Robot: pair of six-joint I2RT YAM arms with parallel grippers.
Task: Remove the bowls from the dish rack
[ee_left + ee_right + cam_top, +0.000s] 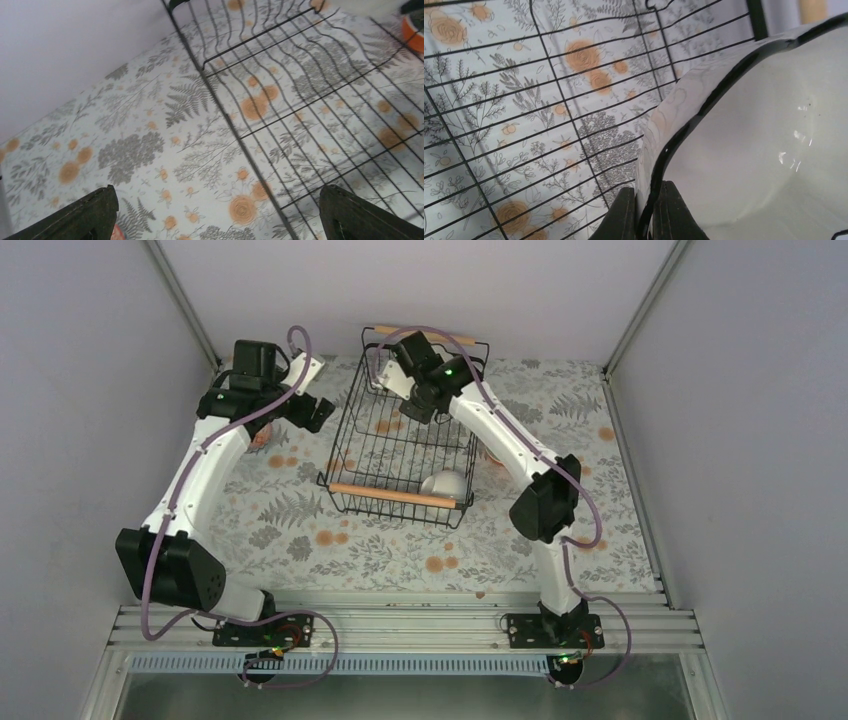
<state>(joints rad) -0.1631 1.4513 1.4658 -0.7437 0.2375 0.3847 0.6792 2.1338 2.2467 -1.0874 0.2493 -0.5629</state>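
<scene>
In the middle of the flower-printed desk [330, 540], the black wire dish rack [400, 435], with one light wooden handle [393, 496] along its near end and another across its far end. Inside it, in the near right corner just behind that handle, a plain white bowl [445, 483]. Down into the rack's far end from the right, the right hand [647, 212], its two dark fingers [623, 216] pressed together on the wall of a dark-rimmed white bowl [764, 130], one finger outside and one inside, just under the wavy rim. Held tilted, glossy hollow toward the wrist camera, rack wires behind it; cannot tell whether lifted clear of the wires or resting on them. Left of the rack, near its far left corner and apart from the wires, the left hand [220, 202], spread wide with nothing between its fingers [90, 215]. At the top right edge of the left wrist view, beyond the wires, a cropped sliver of glossy orange bowl [414, 31]; cannot tell from there whether inside the rack or past it. Beside the left forearm, on the desk, a pinkish-orange bowl [261, 438], mostly hidden by the arm.
</scene>
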